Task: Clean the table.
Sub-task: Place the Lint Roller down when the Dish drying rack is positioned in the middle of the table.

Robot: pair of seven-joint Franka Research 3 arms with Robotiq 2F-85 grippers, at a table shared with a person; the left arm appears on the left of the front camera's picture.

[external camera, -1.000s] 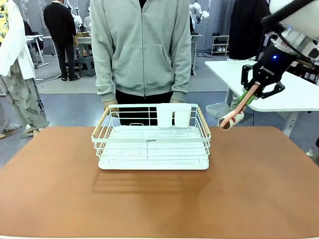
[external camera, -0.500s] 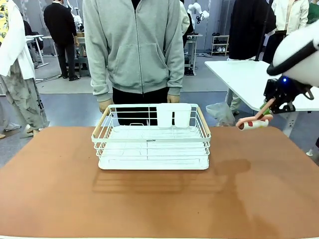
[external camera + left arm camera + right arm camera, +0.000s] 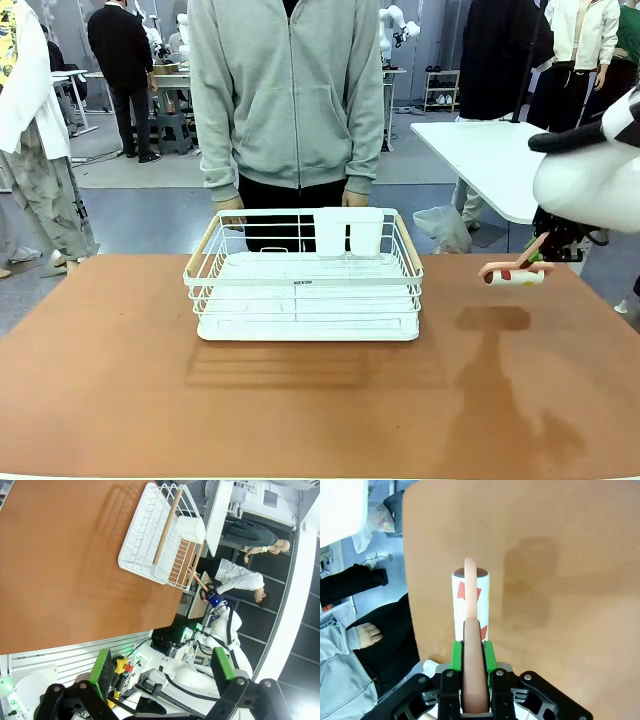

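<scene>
Right gripper (image 3: 469, 652) is clamped on the pink handle of a lint roller (image 3: 512, 273), held in the air above the table (image 3: 300, 410) near its right edge. From the wrist view the tabletop lies straight ahead past the roller's tip; in the front view the roller's long axis runs roughly level. Left gripper (image 3: 162, 667) hangs with fingers spread and nothing between them, apart from the table — the right arm is the nearer. Counted: one lint roller, one white dish rack (image 3: 302, 275), one table, two grippers.
</scene>
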